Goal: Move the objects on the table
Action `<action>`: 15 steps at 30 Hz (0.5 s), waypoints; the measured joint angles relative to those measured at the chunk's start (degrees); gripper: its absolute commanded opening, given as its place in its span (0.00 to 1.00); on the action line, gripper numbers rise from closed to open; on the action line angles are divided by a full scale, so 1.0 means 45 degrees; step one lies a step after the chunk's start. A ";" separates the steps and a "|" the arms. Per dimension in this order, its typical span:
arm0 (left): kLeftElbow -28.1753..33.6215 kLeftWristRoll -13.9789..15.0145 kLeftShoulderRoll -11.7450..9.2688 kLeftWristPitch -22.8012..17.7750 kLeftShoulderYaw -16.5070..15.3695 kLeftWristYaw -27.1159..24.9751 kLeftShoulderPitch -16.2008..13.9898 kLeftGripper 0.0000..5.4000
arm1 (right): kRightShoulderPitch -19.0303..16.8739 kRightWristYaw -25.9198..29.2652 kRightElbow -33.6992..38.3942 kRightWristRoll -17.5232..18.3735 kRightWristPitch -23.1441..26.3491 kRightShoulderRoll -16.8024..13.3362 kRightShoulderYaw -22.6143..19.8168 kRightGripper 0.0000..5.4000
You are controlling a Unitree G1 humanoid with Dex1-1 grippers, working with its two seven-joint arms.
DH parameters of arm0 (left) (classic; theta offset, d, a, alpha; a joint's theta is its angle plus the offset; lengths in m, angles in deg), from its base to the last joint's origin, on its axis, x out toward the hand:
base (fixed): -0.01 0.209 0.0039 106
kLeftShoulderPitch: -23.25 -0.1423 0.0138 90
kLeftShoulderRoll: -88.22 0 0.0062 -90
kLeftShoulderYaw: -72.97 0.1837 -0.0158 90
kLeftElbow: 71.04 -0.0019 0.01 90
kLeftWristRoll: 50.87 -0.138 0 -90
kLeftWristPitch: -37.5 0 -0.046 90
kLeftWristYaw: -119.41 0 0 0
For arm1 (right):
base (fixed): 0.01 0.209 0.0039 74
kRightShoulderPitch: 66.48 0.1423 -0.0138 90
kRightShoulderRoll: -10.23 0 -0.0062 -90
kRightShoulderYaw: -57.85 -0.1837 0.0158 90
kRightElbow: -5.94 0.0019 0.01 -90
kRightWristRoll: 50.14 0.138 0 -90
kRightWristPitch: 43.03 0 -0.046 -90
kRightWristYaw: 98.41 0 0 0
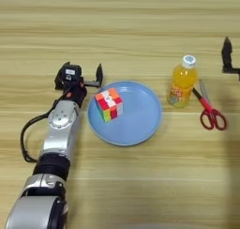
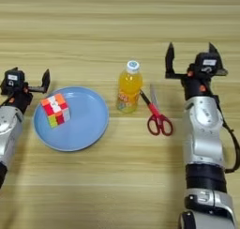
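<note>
Left eye view: the puzzle cube (image 1: 108, 104) sits on the left part of the light-blue plate (image 1: 136, 125) on the wooden bench (image 1: 120, 31). The left tool (image 1: 80, 75) hovers just left of the plate, fingers apart, holding nothing.

Right eye view: the orange-juice bottle (image 2: 128, 88) stands upright right of the plate, red-handled scissors (image 2: 157, 116) lying just beside it. The right tool (image 2: 190, 59), fingers spread, is empty, right of the scissors.
</note>
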 measured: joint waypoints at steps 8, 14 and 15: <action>0.0033 -0.0003 0.0000 0.0007 0.0003 0.0003 -0.0001 1.00 | 0.0671 -0.0399 -0.2793 -0.0810 -0.0262 -0.0308 0.0215 1.00; 0.0261 -0.0001 -0.0001 0.0008 0.0009 -0.0016 -0.0008 1.00 | 0.0853 -0.0446 -0.3500 -0.0795 -0.0536 -0.0646 0.0023 1.00; 0.0325 -0.0001 -0.0002 0.0009 0.0010 -0.0030 -0.0014 1.00 | 0.0917 -0.0443 -0.3539 -0.0797 -0.0550 -0.0645 0.0038 1.00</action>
